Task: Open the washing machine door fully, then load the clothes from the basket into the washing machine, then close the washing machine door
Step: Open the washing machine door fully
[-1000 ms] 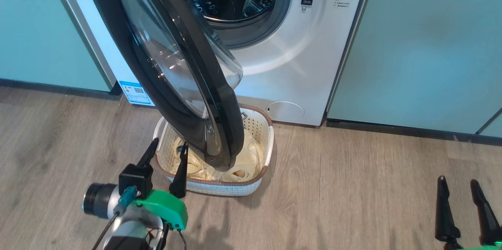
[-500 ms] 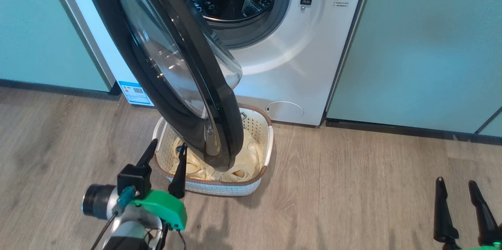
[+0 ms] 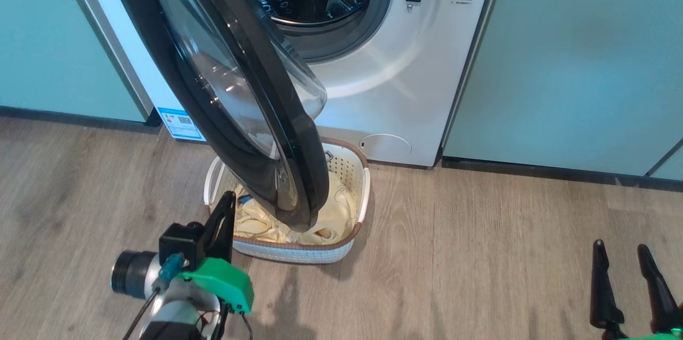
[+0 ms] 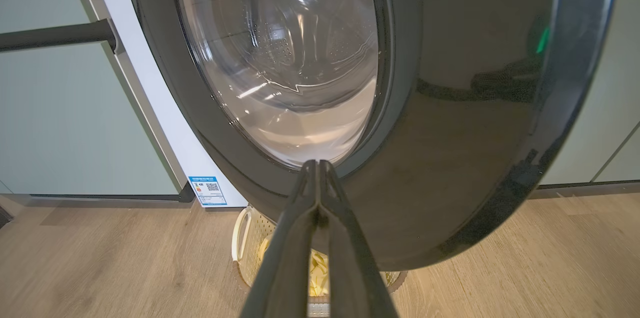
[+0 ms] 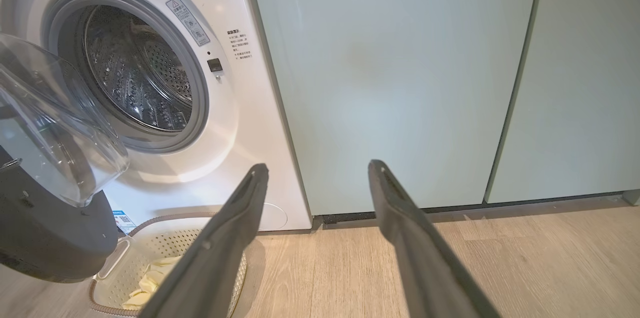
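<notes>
**Door rim just ahead of the left gripper**

Head view: the left gripper (image 3: 228, 199), fingers pressed together on nothing, sits just short of the washing machine door (image 3: 229, 89). The door hangs part-open over the basket (image 3: 353, 169) and clothes (image 3: 332, 212). The right gripper (image 3: 620, 247), spread, is well apart.

Left wrist view: the door's outer face lies straight ahead.

Right wrist view: the door's inner glass, and the washing machine (image 5: 250, 108) gaping.

Bright, even indoor light; crisp head view, bowed wrist views.
Overhead light lays white streaks on the glossy washing machine door (image 3: 307, 180) and ripples in its glass bowl (image 4: 290, 58). A pale crescent glows on the white washing machine (image 3: 373, 78) below the drum. Soft grey shadows fall on the floor (image 3: 480, 254) to the right of the basket (image 3: 299, 252) and beneath the left arm (image 3: 176, 308). In the wrist views the cabinet edges bend near the borders, and the dark fingers (image 4: 285, 263) close to the lens look slightly soft.
</notes>
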{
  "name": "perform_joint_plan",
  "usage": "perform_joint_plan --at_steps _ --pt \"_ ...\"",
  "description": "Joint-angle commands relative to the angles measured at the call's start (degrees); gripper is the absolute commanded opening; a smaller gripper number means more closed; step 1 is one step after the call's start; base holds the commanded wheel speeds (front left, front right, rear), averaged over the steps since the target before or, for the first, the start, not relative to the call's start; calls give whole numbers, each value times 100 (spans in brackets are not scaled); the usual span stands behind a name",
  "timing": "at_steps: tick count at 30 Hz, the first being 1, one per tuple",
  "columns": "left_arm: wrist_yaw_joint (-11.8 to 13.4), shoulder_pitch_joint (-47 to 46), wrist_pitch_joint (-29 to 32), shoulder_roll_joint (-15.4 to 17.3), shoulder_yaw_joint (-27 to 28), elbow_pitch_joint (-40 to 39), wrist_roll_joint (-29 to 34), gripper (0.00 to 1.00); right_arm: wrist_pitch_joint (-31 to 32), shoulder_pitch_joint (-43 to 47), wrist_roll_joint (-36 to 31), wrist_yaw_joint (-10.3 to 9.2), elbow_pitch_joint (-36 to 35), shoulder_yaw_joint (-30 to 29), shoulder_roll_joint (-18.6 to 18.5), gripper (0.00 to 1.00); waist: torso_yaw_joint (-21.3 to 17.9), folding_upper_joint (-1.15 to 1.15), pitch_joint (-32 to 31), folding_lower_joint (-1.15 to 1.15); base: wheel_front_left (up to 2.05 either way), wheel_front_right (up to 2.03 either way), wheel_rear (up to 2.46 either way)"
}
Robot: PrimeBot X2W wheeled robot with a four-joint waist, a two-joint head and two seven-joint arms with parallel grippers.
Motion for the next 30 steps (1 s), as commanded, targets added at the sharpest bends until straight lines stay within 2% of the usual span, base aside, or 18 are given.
perform_joint_plan --at_steps 1,6,12,17,21,26,30 --pt "42 -270 -29 136 171 -180 -39 0 -53 -202 -35 -16 -186 124 -74 100 -3 0 6 0 0 0 0" --pt "88 -337 -31 172 191 -275 -43 0 -53 -210 -9 -16 -157 138 -74 100 -4 0 23 0 0 0 0" --pt "313 -513 -33 312 341 -682 65 0 -53 -195 7 -16 -138 146 -74 100 1 0 -1 0 0 0 0" --pt "608 -742 -33 474 538 -1360 239 0 -53 -164 13 -16 -128 135 -74 100 1 0 -57 0 0 0 0" --pt "708 -991 6 608 610 -2038 357 0 -53 -133 27 -16 -114 118 -74 100 -6 0 -96 0 0 0 0" --pt "685 -1492 134 701 458 -2839 550 0 -53 -112 36 -16 -108 91 -74 100 -10 0 -144 0 0 0 0" --pt "492 -1905 239 637 29 -3324 660 0 -53 -103 47 -16 -92 105 -74 100 -31 0 -190 0 0 0 0"
